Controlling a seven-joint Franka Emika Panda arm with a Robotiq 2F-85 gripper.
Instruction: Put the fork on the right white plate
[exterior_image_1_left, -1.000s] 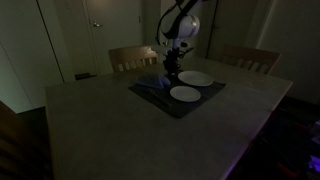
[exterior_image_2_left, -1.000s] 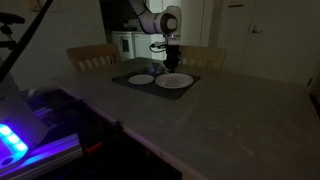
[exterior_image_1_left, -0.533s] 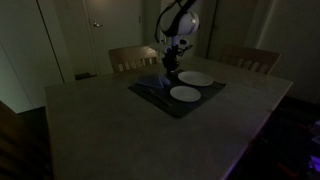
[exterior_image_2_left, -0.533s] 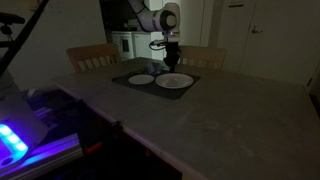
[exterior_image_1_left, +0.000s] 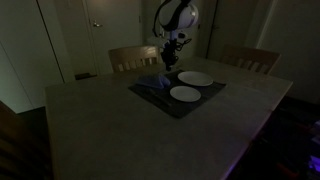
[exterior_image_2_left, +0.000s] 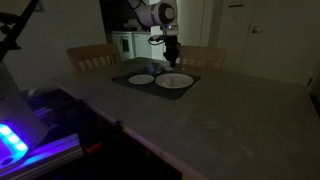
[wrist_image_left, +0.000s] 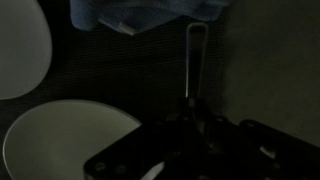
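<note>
Finds the table (exterior_image_1_left: 110, 125) spread wide below the pincer (exterior_image_1_left: 169, 64), with a dark mat (exterior_image_1_left: 160, 101) straight underneath. Shows two white plates on it in the wrist view, both left of the pincer: near plate (wrist_image_left: 65, 145) close by, far plate (wrist_image_left: 20, 50) farther ahead. Puts a blue cloth (wrist_image_left: 150, 12) ahead, past the fork's far end. Grips the fork (wrist_image_left: 191, 60) by one end, clenched, seemingly off the mat. Reads as the carry step. Cannot tell which plate counts as right. Calls next for a swing left over that plate, a lowering, then a gentle release.
</note>
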